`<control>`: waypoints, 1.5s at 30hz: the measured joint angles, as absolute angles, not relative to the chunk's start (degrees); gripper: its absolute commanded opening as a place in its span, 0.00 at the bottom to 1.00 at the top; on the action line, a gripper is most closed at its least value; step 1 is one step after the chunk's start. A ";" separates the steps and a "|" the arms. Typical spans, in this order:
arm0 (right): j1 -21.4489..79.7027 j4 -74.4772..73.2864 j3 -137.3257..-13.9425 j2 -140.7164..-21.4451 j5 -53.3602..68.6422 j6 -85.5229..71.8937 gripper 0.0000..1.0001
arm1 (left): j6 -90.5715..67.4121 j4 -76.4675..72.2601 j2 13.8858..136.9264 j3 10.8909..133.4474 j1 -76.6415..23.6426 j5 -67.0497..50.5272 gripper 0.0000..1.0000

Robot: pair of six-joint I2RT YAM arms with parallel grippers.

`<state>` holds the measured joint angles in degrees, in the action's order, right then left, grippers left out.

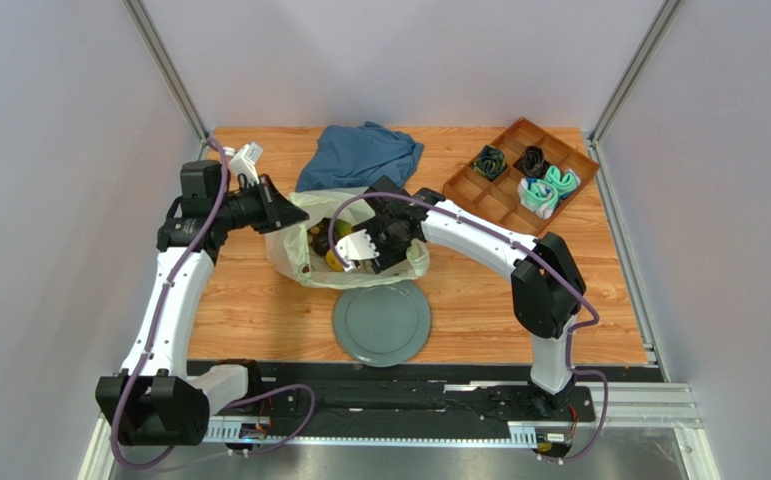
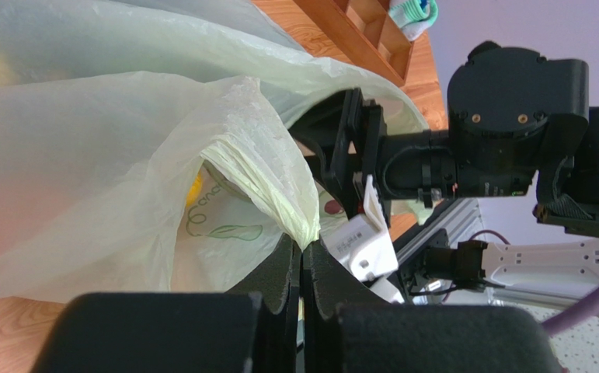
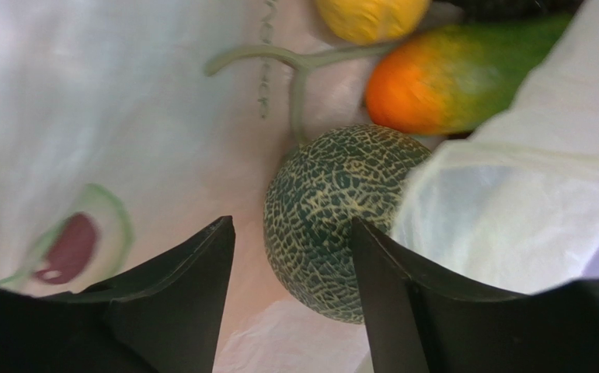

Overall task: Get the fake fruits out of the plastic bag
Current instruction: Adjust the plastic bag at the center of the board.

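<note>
The pale yellow-green plastic bag (image 1: 287, 250) lies open on the table's middle. My left gripper (image 1: 284, 214) is shut on the bag's bunched rim (image 2: 290, 210) and holds it up; its tips (image 2: 304, 247) pinch the plastic. My right gripper (image 1: 359, 246) is inside the bag, open. In the right wrist view its jaws (image 3: 290, 221) stand wide apart with the netted green melon (image 3: 333, 210) between them, close to the right finger (image 3: 380, 295). Beyond the melon lie an orange-and-green fruit (image 3: 450, 78) and a yellow piece (image 3: 372, 15). A yellow fruit (image 1: 334, 262) shows through the bag's mouth.
A grey round plate (image 1: 381, 322) lies just in front of the bag. A blue cloth (image 1: 359, 155) lies behind it. A wooden compartment tray (image 1: 459, 190) with rolled socks (image 1: 549, 190) stands at the back right.
</note>
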<state>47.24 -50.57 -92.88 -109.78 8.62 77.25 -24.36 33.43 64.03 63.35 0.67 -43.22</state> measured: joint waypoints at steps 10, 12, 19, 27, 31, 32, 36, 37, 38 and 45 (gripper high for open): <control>41.25 -42.54 -94.26 -111.68 7.25 75.77 0.65 | -24.60 31.42 68.97 64.14 0.56 -46.17 0.00; 40.58 -41.87 -92.71 -110.37 9.47 77.52 0.61 | -24.62 31.07 69.41 64.47 0.47 -46.46 0.00; 43.16 -44.82 -89.80 -108.36 14.24 86.83 0.65 | -25.06 30.61 69.45 64.55 0.40 -47.42 0.00; 44.14 -42.39 -93.62 -112.29 10.94 86.85 0.68 | -25.43 30.61 67.13 64.47 0.40 -47.99 0.00; 43.31 -42.96 -95.07 -113.60 10.92 89.58 0.59 | -25.43 30.61 65.10 64.42 0.40 -48.51 0.00; 43.18 -43.51 -95.11 -113.60 11.20 90.78 0.57 | -25.43 30.59 64.84 64.42 0.40 -48.86 0.00; 42.98 -45.95 -95.81 -113.95 12.14 94.13 0.52 | -25.43 30.41 64.49 64.12 0.38 -49.74 0.00; 43.07 -46.74 -96.86 -114.48 12.32 94.06 0.51 | -25.43 30.41 64.45 63.92 0.36 -49.91 0.00; 43.33 -48.16 -99.26 -115.83 12.60 93.45 0.50 | -25.43 30.41 64.36 63.64 0.36 -50.06 0.00; 46.57 -53.41 -117.47 -125.43 15.31 79.85 0.52 | -23.66 34.11 62.19 63.09 0.49 -50.61 0.00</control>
<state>46.57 -53.41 -117.47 -125.43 15.31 79.85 -23.66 34.11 62.19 63.09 0.49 -50.61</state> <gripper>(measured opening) 0.504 0.009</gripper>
